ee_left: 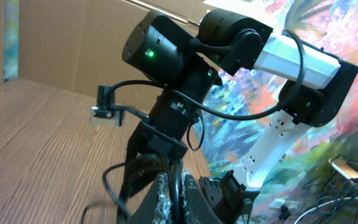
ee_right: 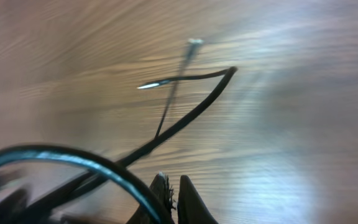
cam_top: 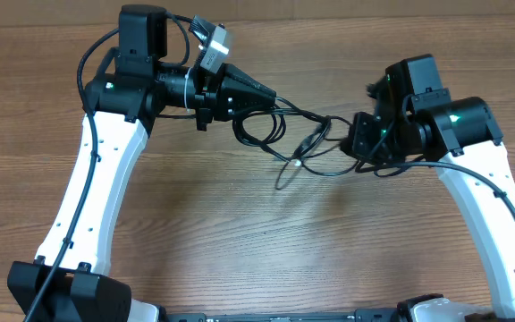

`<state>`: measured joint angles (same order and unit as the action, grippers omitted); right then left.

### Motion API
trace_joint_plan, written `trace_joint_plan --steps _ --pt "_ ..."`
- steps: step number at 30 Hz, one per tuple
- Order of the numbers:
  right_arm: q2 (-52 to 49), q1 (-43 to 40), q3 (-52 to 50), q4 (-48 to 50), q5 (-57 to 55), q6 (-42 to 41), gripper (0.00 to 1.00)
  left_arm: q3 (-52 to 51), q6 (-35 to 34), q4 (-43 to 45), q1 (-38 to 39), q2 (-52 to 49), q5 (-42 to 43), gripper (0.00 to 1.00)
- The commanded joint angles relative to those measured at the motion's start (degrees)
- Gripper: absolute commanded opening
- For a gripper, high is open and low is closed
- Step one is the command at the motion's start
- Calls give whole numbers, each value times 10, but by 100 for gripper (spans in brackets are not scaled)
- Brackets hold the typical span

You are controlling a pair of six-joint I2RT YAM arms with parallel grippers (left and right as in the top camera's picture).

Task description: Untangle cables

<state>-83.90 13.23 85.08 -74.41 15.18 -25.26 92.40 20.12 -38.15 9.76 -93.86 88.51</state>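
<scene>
Your left tool [cam_top: 269,93] is pressed together, pinching a strand of the cables [cam_top: 271,127]. Their knot of loops sits just ahead of its tips, between both tools. Your right tool [ee_right: 171,183] is pressed together too, but its wrist view does not show whether a strand is caught: one cord runs just beside the fingertips toward a silvery plug tip [ee_right: 194,42] ahead. Check that grip first. Then draw the tools apart slowly, high over the worktop [cam_top: 240,233], and stop if any loop tightens.
</scene>
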Motion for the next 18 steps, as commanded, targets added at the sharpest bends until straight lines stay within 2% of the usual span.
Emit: trace_joint_plan --steps 1,11,18 --pt "0 -33 7 -23 -117 -66 4 11 10 -10 -20 20 20 4" --pt "0 -118 7 -69 -119 -65 4 11 11 -23 -42 20 20 4" --pt "0 -140 7 -88 -115 -65 4 11 17 -23 -46 20 20 4"
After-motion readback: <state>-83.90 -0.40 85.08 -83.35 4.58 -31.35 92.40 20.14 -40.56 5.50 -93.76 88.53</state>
